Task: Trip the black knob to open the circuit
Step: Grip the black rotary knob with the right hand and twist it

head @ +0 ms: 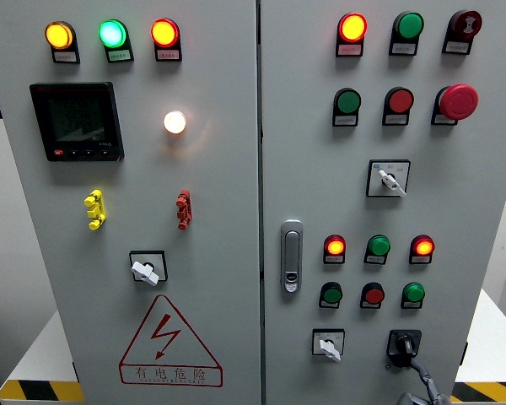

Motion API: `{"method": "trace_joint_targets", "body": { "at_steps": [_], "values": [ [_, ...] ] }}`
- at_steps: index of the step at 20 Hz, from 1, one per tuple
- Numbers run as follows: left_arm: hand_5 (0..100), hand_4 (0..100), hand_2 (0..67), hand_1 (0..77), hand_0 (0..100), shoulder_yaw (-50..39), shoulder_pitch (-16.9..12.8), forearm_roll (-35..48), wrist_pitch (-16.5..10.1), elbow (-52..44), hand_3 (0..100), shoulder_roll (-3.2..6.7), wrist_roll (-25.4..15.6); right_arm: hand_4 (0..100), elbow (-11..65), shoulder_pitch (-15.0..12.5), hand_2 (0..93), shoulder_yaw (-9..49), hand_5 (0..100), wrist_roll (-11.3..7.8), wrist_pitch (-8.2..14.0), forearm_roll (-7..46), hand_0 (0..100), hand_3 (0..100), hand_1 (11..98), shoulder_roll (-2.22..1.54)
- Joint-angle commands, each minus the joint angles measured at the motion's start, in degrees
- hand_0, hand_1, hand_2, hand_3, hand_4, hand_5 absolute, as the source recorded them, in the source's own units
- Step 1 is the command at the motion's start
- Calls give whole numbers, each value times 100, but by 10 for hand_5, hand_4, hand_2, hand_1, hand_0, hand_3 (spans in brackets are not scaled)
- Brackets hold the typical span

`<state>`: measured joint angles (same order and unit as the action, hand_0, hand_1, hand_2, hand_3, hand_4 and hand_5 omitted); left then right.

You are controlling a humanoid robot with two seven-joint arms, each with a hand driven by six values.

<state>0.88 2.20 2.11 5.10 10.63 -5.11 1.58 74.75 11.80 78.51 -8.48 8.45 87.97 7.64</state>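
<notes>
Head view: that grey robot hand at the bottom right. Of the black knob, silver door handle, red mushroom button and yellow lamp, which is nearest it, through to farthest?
From the right hand:
1. Black rotary knob, just above it, lower right.
2. Silver metal door handle, centre, up and to the left.
3. Red mushroom-shaped button, upper right.
4. Round yellow lamp, top left corner.

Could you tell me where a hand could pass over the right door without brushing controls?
Bare panel lies above the handle, left of the upper switch, and right of the black knob. The lamps between are crowded.
</notes>
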Motion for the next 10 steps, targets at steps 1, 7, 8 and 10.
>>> {"method": "trace_joint_targets", "body": {
  "at_steps": [1, 7, 8, 10],
  "values": [
    [86, 97, 195, 0, 0, 0, 0, 0, 0, 0, 263, 1, 0, 952, -5, 33, 0, -11, 1000, 13, -1, -8, 1000, 896, 564, 0],
    [86, 97, 195, 0, 0, 0, 0, 0, 0, 0, 263, 1, 0, 953, 4, 42, 0, -38, 1000, 22, -1, -25, 1000, 899, 560, 0],
    [86, 97, 195, 0, 0, 0, 0, 0, 0, 0, 263, 1, 0, 953, 4, 42, 0, -46, 1000, 22, -1, -25, 1000, 900, 560, 0],
    [86, 97, 195, 0, 0, 0, 0, 0, 0, 0, 263, 1, 0, 953, 4, 42, 0, -81, 1000, 30, 8, -25, 1000, 900, 560, 0]
  ]
}}
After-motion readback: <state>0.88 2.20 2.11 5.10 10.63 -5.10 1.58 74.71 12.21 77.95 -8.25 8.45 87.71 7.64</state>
